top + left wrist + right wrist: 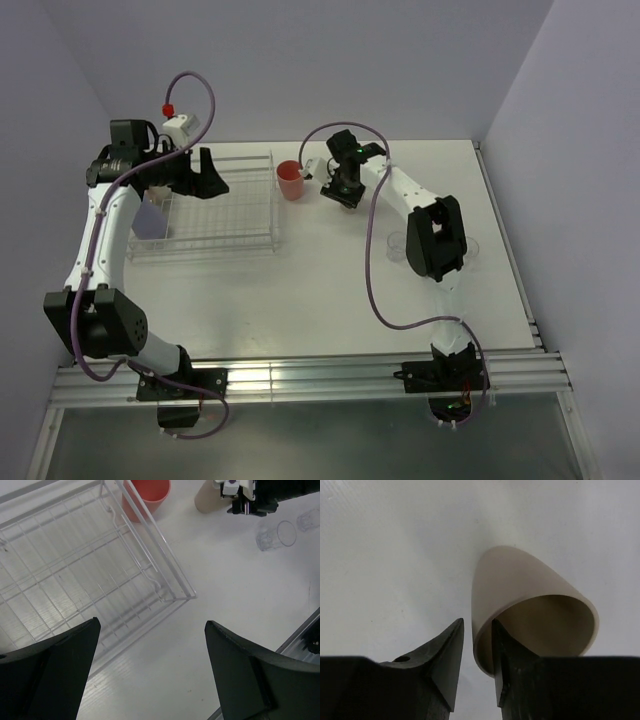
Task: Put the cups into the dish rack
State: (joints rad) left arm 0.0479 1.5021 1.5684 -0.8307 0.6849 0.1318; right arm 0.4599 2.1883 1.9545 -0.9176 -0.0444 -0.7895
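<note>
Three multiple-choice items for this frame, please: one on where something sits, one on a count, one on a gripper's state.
1. Where is the coral-red cup?
A. inside the dish rack
B. on the table beside the dish rack
C. stacked in another cup

2. How many clear glasses stand on the table?
A. two
B. three
C. five

3. The right gripper is:
A. open
B. shut, empty
C. closing on the tan cup

Key:
1 B, it stands just outside the rack's right side.
2 A, the left wrist view shows both.
3 C, its fingers are closing on the cup's wall.
</note>
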